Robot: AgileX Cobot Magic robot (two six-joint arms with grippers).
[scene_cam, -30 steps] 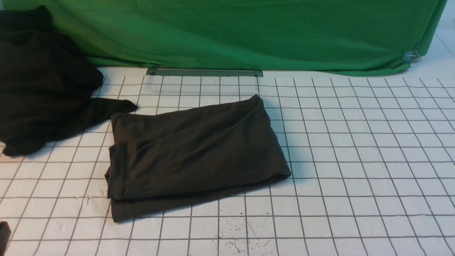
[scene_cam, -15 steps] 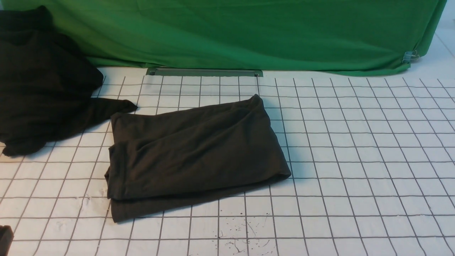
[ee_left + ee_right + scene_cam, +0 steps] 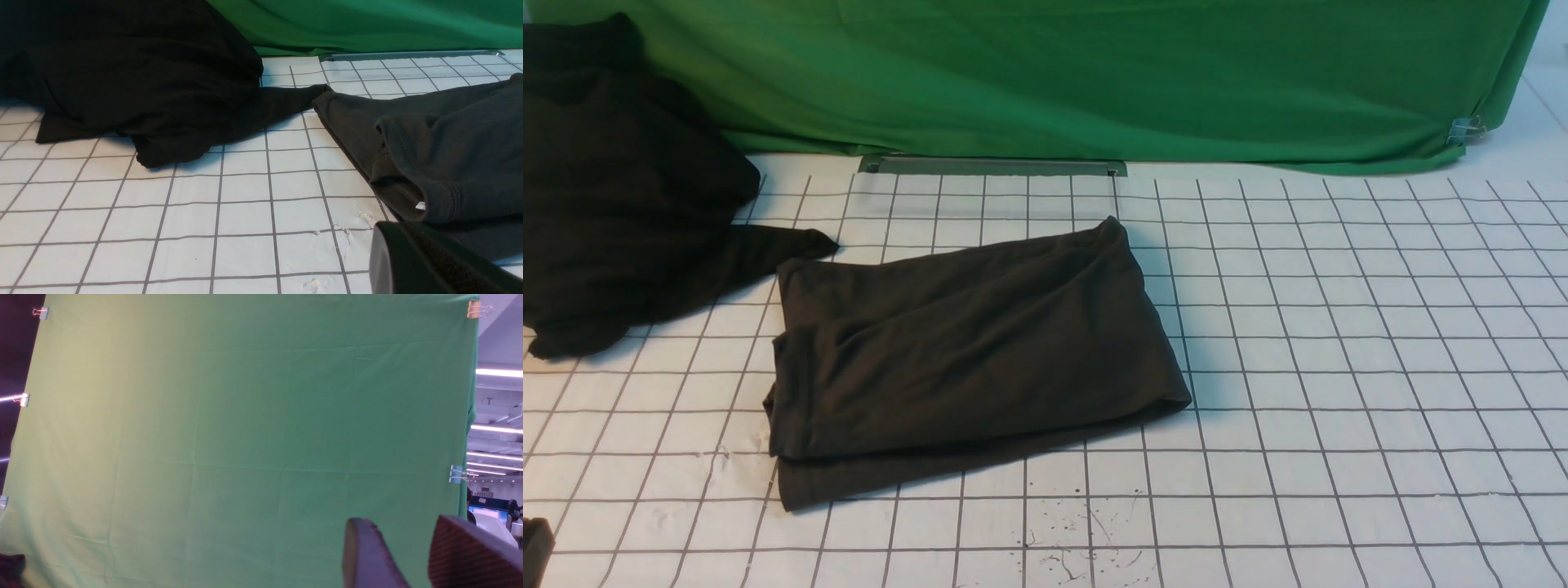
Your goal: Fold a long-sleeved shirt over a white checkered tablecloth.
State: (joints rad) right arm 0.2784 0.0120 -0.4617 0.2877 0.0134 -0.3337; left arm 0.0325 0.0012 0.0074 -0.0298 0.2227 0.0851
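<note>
Front view: long-sleeved shirt (image 3: 972, 359) folded on white checkered tablecloth (image 3: 1339, 367). Left gripper (image 3: 429, 261) shut, empty; right gripper (image 3: 408, 555) parted, empty. Best retracted clear without snagging folds.

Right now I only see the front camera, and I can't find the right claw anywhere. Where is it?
Observer: The right claw points at the green backdrop, away from the table.
Operator: Is it holding something?
Observer: No. Its fingers stand apart, and only backdrop shows between them.
Operator: What about the left claw? I just see a dark bit in the corner.
Observer: The left claw sits low over the white checkered tablecloth, right beside the long-sleeved shirt, where a small white label peeks out of the fold.
</note>
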